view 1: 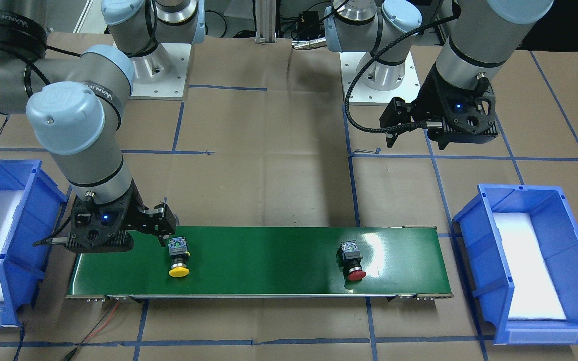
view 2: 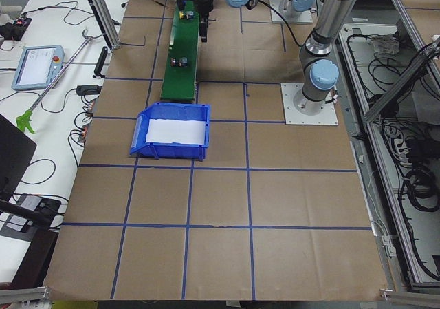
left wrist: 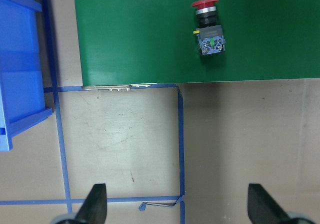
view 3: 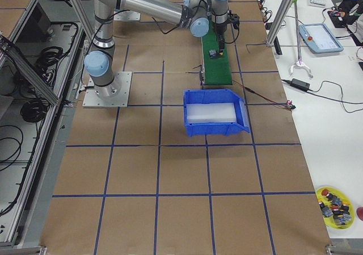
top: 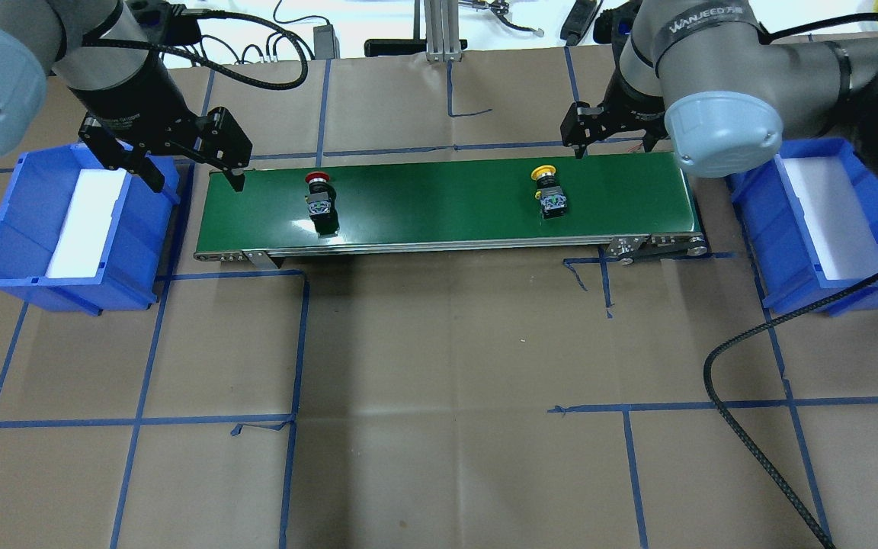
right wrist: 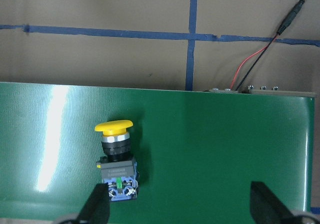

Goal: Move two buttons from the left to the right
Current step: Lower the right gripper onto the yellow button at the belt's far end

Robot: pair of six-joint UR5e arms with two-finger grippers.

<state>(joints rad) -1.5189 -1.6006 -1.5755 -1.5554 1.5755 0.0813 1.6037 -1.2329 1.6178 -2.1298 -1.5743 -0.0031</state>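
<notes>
two buttons (top: 320, 197) on belt (top: 439, 210); left gripper (left wrist: 177, 206), right gripper (right wrist: 179, 205) seemingly open

Six downward views, shared belt (top: 447, 202)

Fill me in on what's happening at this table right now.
Two small push-button switches lie on their sides on the long green conveyor belt: the red-capped button toward the robot's left end, the yellow-capped button toward its right end. The right gripper, open, hovers close to the yellow-capped button. The left gripper, open too, hangs near the belt's left end beside a blue plastic bin. Neither holds anything.
</notes>
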